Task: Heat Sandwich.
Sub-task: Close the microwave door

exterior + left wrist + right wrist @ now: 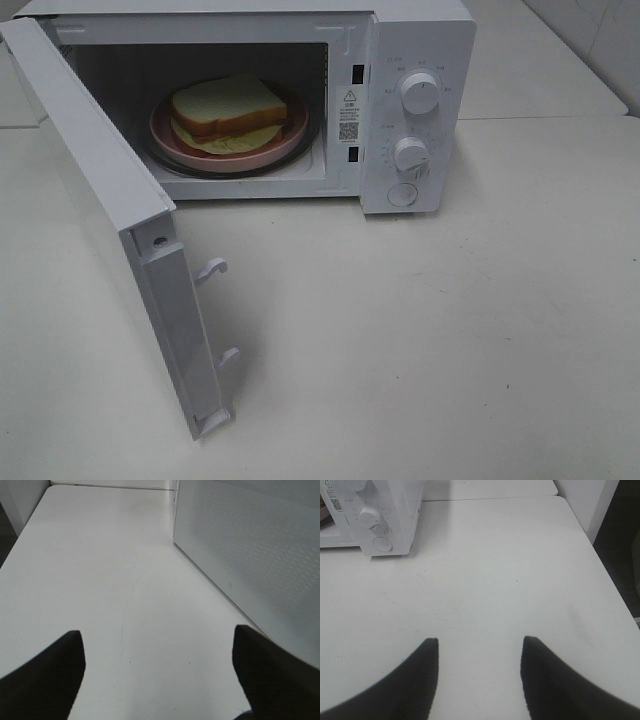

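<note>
The sandwich [228, 108], white bread with a brown crust and pale filling, lies on a pink plate [175, 140] inside the white microwave [420, 40]. The microwave's door [110, 210] hangs wide open toward the front left. Neither gripper shows in the high view. In the left wrist view my left gripper [157, 662] is open over bare table, with the outer face of the door [260, 550] beside it. My right gripper [479, 662] is open with nothing between its fingers, over the table to the right of the microwave's control panel [375, 520].
Two knobs [420, 92] and a round button [402, 194] sit on the microwave's right panel. Door latches [212, 268] stick out from the door's inner edge. The white table [450, 330] stretches in front; its right edge [605, 565] shows in the right wrist view.
</note>
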